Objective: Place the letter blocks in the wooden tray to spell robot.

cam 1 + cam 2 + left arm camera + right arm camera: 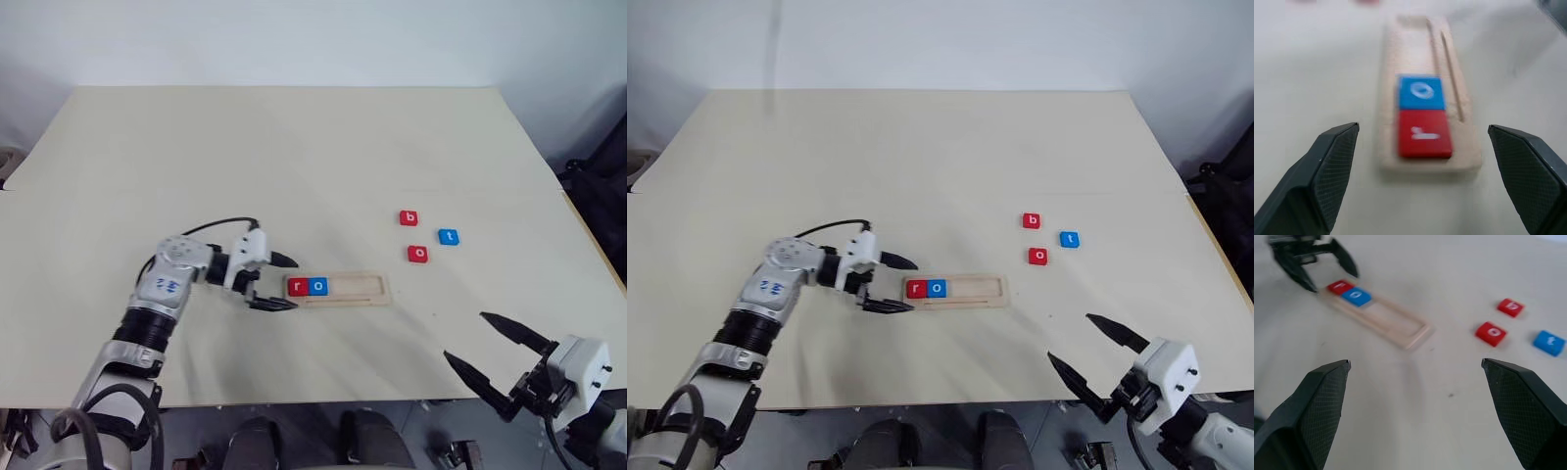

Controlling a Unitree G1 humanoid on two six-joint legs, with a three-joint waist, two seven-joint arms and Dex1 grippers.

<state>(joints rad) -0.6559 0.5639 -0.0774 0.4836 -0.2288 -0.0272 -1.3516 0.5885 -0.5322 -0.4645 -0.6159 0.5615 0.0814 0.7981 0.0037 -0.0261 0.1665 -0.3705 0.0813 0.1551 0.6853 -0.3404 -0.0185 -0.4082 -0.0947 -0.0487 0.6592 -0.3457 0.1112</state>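
Note:
The wooden tray (pixel 337 289) lies near the table's middle. A red r block (pixel 298 287) and a blue o block (pixel 318 287) sit side by side at its left end. Three loose blocks lie to the right of it: a red b (pixel 409 218), a red o (pixel 418 254) and a blue t (pixel 449 237). My left gripper (pixel 279 282) is open just off the tray's left end, fingers pointing at the r block (pixel 1424 133), holding nothing. My right gripper (pixel 485 343) is open and empty near the table's front right edge.
The pale table (pixel 294 147) stretches wide behind and left of the tray. Its front edge (pixel 323 401) runs just in front of my right gripper. A dark object (pixel 600 196) stands past the right edge.

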